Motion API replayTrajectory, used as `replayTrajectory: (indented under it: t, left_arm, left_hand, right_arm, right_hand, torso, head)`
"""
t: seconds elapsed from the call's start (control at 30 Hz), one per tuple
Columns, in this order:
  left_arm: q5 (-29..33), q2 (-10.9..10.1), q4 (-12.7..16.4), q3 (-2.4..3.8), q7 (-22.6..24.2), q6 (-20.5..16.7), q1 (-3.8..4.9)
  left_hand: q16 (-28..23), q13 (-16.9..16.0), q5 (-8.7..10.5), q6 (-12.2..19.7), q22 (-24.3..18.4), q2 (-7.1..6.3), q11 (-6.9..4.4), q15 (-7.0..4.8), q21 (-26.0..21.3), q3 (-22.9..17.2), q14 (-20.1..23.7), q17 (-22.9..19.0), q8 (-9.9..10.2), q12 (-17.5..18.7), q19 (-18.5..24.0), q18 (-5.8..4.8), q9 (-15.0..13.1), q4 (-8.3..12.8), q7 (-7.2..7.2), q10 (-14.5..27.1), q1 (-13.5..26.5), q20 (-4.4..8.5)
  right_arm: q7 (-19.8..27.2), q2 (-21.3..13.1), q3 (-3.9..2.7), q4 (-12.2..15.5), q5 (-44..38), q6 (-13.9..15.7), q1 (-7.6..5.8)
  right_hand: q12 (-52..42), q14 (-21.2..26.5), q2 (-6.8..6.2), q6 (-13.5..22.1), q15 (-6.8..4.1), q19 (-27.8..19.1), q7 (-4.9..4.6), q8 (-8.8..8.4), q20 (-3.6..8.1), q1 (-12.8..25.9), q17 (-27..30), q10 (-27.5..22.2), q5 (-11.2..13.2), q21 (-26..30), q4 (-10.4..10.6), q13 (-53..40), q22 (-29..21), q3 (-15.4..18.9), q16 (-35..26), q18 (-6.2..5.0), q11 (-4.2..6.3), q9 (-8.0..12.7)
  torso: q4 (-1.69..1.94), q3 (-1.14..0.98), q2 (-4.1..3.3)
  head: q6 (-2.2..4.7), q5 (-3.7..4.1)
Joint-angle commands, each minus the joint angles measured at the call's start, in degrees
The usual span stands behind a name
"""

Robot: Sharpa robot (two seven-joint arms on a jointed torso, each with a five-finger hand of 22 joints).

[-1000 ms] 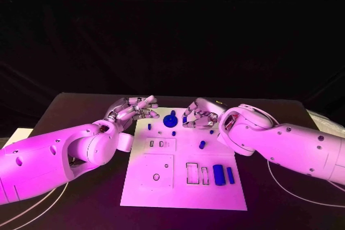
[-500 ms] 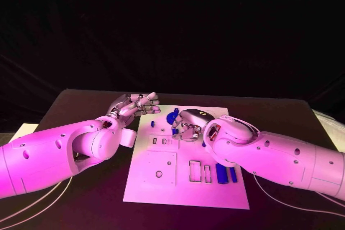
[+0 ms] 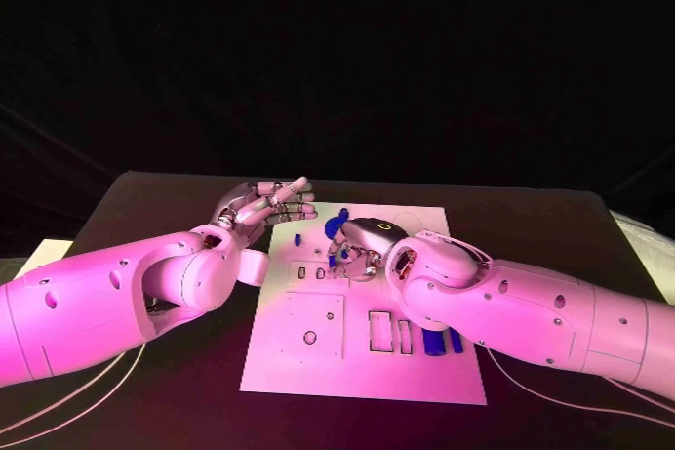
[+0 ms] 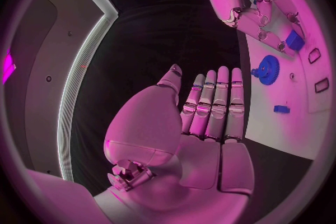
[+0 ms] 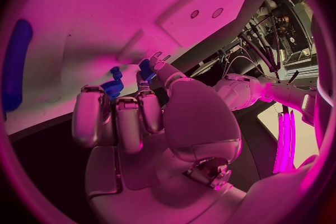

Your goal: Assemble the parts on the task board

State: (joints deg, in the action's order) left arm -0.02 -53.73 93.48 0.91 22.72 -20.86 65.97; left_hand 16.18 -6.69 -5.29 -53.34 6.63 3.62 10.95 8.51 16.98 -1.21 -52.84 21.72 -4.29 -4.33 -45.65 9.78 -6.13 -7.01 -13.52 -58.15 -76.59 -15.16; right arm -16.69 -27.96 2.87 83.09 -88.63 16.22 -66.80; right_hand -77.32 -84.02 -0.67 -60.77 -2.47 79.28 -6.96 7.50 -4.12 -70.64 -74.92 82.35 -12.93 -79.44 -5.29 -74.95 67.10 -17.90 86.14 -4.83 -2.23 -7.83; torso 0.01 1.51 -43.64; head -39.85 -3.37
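The white task board (image 3: 302, 357) lies in the middle of the black table. My right hand (image 3: 359, 243) hovers over the board's far middle, and its fingertips (image 5: 143, 81) pinch a small blue part (image 5: 147, 70), also visible as the blue part (image 4: 294, 40) under the right hand (image 4: 255, 3). A blue gear (image 4: 268, 69) stands on the board just beyond it, partly hidden as the gear (image 3: 337, 222) in the head view. My left hand (image 3: 267, 208) is at the board's far left corner, flat and empty, fingers (image 4: 213, 103) straight.
Two long blue bars (image 3: 439, 341) lie near the board's right edge beside rectangular slots (image 3: 377, 333). A small blue piece (image 4: 281, 108) sits on the board near the gear. A square plate with a hole (image 3: 309, 335) is on the board's left half. Cables (image 3: 85, 391) trail on the table.
My right hand has moved left across the far part of the board, now just right of the small slots beside the gear. The left hand has stayed in place.
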Motion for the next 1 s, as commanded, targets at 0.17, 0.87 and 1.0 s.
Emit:
replayTrajectory:
  t: [0.17, 0.87, 1.0]
  left_arm:
    - [0.35, 0.21, 0.33, 0.02, 0.69, 0.37, 0.02]
    - [0.36, 0.33, 0.14, 0.02, -0.05, 1.08, 0.02]
    - [0.36, 0.31, 0.12, 0.02, -0.17, 1.25, 0.01]
  left_hand:
    - [-0.4, 0.09, -0.2, 0.47, -0.1, 0.35, -0.03, 0.15, -0.34, 0.01, 0.15, -0.11, 0.24, 0.2, 0.5, 0.66, -0.01, 0.4, -0.45, 0.44, 0.32, 0.06]
    - [-0.48, 0.11, -0.22, 0.49, -0.14, 0.49, 0.01, 0.17, -0.38, -0.1, 0.07, -0.23, 0.23, 0.18, 0.53, 0.67, -0.01, 0.43, -0.52, 0.44, 0.28, 0.03]
    - [-0.58, 0.15, -0.24, 0.49, -0.19, 0.64, 0.02, 0.17, -0.4, -0.29, -0.06, -0.38, 0.21, 0.14, 0.53, 0.7, -0.02, 0.59, -0.55, 0.43, 0.07, 0.0]
  right_arm:
    - [0.02, 0.45, 0.13, -0.12, -1.19, -0.65, 0.39]
    - [-0.03, 0.41, 0.43, -0.16, -2.86, -2.42, 0.9]
    - [-0.14, 0.26, 0.44, -0.05, -2.97, -2.86, 0.97]
  right_hand:
    - [0.23, -4.38, -0.32, 0.43, 0.4, -0.56, -0.09, -0.38, -0.01, 0.61, -7.44, -0.37, 0.1, 0.25, 0.09, -4.17, -0.1, -0.26, -0.37, 0.28, 0.11, -0.06]
    - [0.77, -4.32, -1.3, 0.81, 0.6, -0.75, -0.31, -0.91, -0.2, 1.27, -7.17, -0.76, 0.84, 0.51, 0.1, -3.79, -0.49, 0.19, -0.56, 0.2, -0.1, -0.16]
    - [0.94, -4.3, -1.5, 1.0, 0.65, -0.86, -0.4, -1.09, -0.23, 1.32, -7.06, -0.9, 0.9, 0.64, 0.05, -3.67, -0.72, 0.27, -0.63, 0.15, -0.17, -0.15]
  torso:
    - [-0.07, -0.09, 0.01]
    - [-0.02, -0.01, 0.05]
    - [-0.01, -0.04, 0.07]
  head:
    - [-0.27, -0.23]
    - [-0.59, 0.1]
    - [-0.75, 0.08]
